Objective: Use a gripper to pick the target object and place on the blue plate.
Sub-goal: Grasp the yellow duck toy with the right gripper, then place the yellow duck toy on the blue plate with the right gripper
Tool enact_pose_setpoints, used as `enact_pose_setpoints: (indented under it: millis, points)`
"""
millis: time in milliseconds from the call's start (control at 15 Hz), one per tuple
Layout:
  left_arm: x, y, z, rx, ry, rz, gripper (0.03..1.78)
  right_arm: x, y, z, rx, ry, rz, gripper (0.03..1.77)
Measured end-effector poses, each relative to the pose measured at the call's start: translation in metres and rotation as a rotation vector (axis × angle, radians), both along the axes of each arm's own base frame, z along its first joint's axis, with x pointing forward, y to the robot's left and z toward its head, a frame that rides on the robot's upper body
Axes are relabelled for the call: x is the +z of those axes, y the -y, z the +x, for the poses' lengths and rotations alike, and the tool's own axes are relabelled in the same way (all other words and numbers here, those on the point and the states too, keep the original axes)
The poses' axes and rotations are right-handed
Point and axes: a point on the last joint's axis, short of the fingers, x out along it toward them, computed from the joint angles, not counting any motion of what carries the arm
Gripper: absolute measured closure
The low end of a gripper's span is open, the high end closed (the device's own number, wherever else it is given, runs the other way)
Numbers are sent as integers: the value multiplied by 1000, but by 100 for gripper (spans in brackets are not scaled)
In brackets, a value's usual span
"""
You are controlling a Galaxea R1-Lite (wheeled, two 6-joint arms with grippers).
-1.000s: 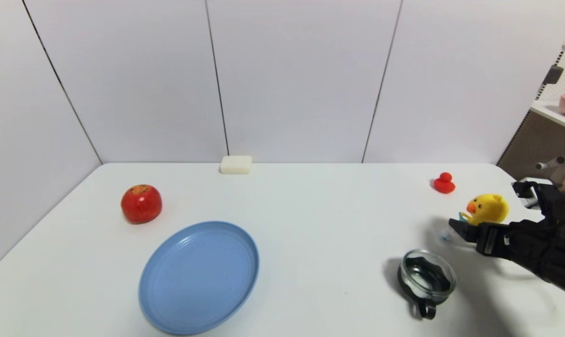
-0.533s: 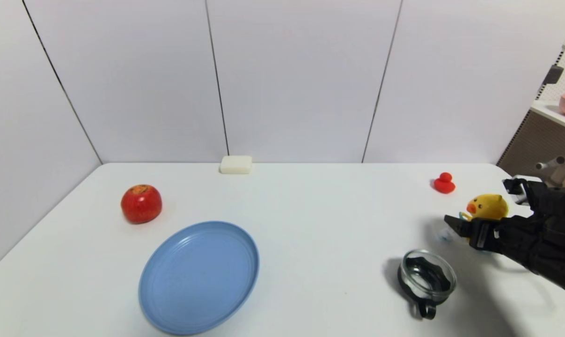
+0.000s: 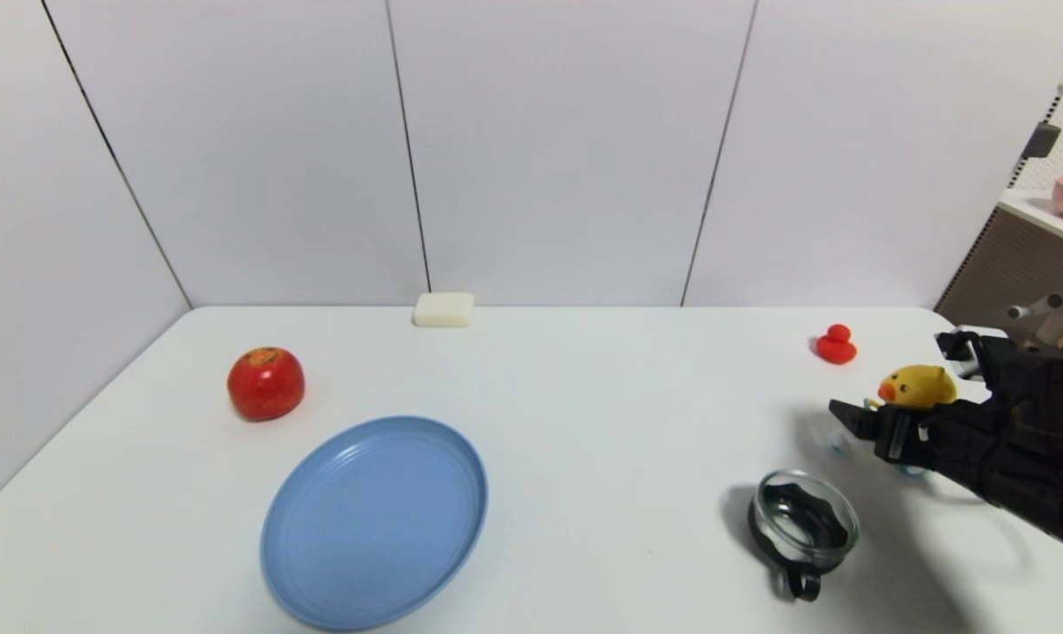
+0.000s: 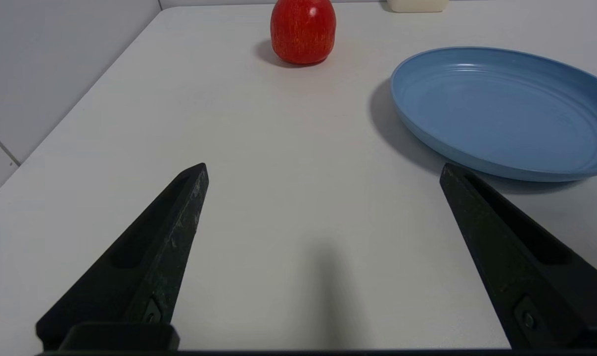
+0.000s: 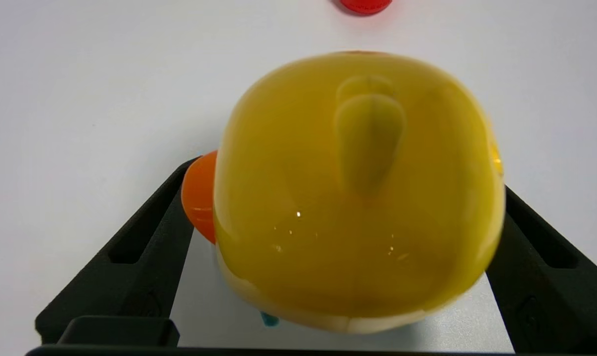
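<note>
I had my black two-fingered right gripper (image 5: 345, 173) around the yellow plastic duck toy with the orange beak (image 5: 357, 198), its fingers spread wide on either side, at the table's right. My left gripper (image 4: 324, 165), fingers spread and holding nothing, was near the round, shallow light-blue plastic plate (image 3: 374, 524).

No text, label, brand, number or sign can be read on anything in view, near the tool or well apart from it.
</note>
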Motion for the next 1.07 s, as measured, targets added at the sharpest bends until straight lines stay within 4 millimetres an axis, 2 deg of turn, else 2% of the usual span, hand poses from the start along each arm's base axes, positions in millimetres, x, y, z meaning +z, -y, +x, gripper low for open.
enact_pose_setpoints:
  millis: [200,267,467,733,1067]
  points:
    - [0,0,0,1,0,0,12,-1,0,2,0,-4,0,10]
    - [0,0,0,1,0,0,12,-2,0,4,0,-3,0,19]
    - [0,0,0,0,0,0,12,-1,0,7,0,2,0,68]
    - [0,0,0,-1,0,0,12,0,0,9,0,12,0,97]
    - [0,0,0,0,0,0,12,2,0,8,1,13,0,98]
